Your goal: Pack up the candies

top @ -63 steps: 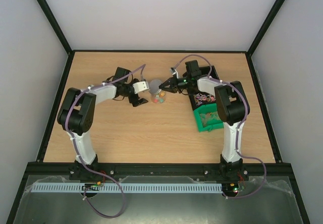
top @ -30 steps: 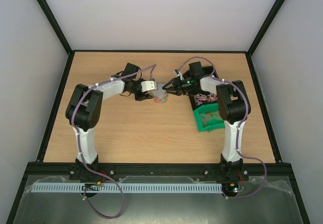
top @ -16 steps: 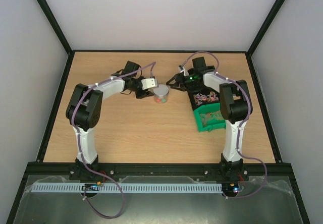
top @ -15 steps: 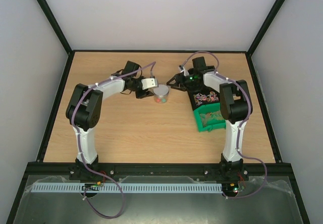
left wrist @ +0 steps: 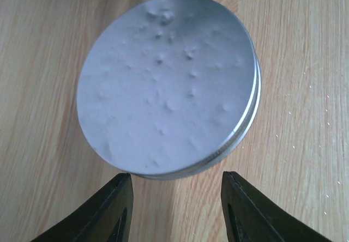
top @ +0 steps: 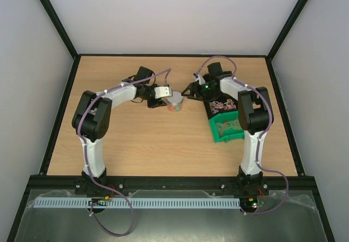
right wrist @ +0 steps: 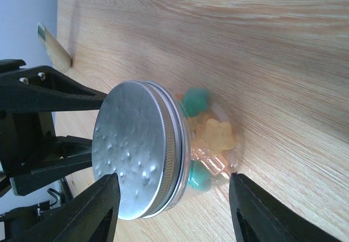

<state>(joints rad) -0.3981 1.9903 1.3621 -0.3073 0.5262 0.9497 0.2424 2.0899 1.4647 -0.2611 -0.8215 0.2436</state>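
Observation:
A small clear jar [top: 174, 103] with a silver screw lid [top: 174, 97] stands on the wooden table between both grippers. Candies [right wrist: 215, 135] in green, yellow, orange and pink show through its glass. My left gripper [top: 165, 100] is open, its tips [left wrist: 175, 179] level with the near edge of the lid [left wrist: 169, 84]. My right gripper [top: 187, 95] is open, and its fingers [right wrist: 109, 193] flank the jar [right wrist: 163, 155] without visibly touching it. More candies [top: 221, 106] lie in a black bin.
A green bin [top: 226, 127] with pale pieces stands in front of the black bin [top: 207, 107], at the right. A pale metallic tip [right wrist: 54, 48] shows beyond the jar. My left gripper's black fingers [right wrist: 49, 97] stand behind the lid.
The lid, first tilted above the jar, now sits on it. My left gripper came in to the jar from the left. My right gripper drew back.

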